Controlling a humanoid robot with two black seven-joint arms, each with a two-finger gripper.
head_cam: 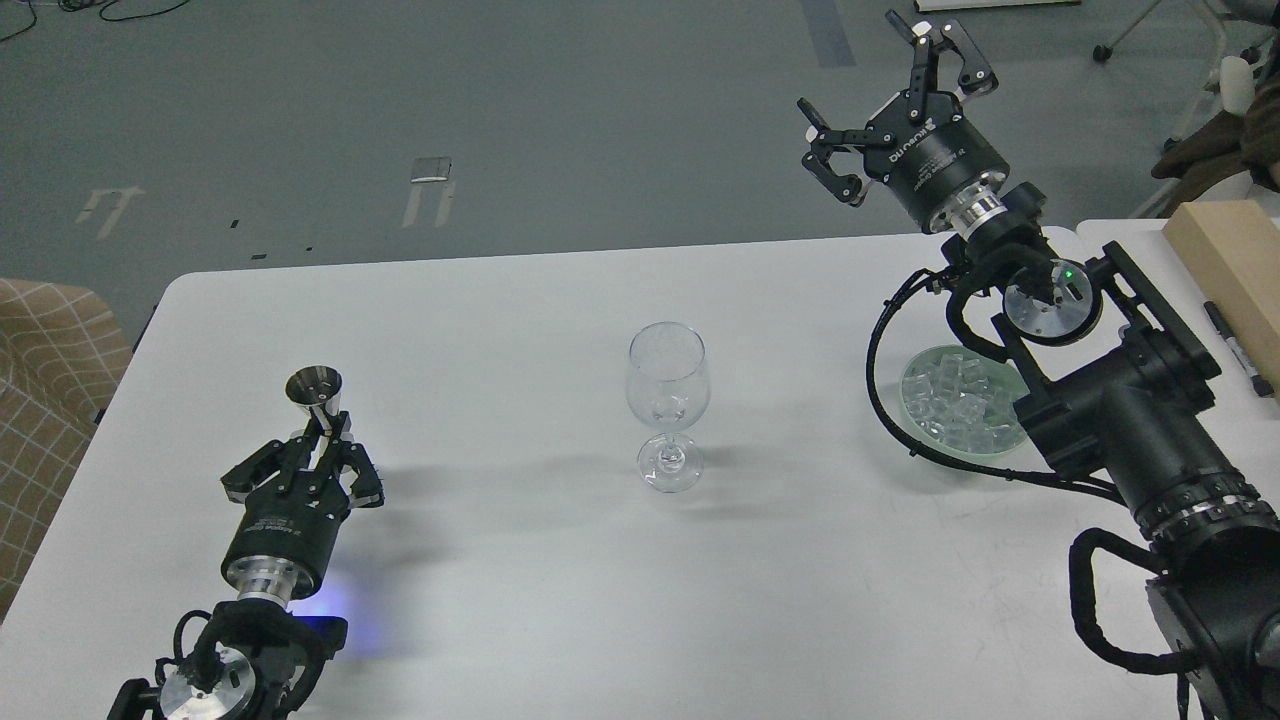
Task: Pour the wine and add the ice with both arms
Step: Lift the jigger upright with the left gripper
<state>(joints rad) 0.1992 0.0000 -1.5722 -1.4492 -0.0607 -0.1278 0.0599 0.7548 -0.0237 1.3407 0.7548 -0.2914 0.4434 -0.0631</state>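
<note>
A clear stemmed wine glass (667,405) stands upright in the middle of the white table (500,300). My left gripper (322,432) is shut on a small steel jigger cup (316,394), which stands upright at the left. No stream of wine shows, and I cannot tell whether the jigger holds liquid. The ice (960,405) lies as a heap of clear cubes in a shallow glass dish (925,372) at the right, partly hidden by my right arm. My right gripper (885,85) is open and empty, raised beyond the table's far edge.
A wooden box (1228,255) and a black marker (1236,348) lie at the table's right edge. A tan checked cushion (45,380) sits off the left edge. Grey floor lies beyond the table.
</note>
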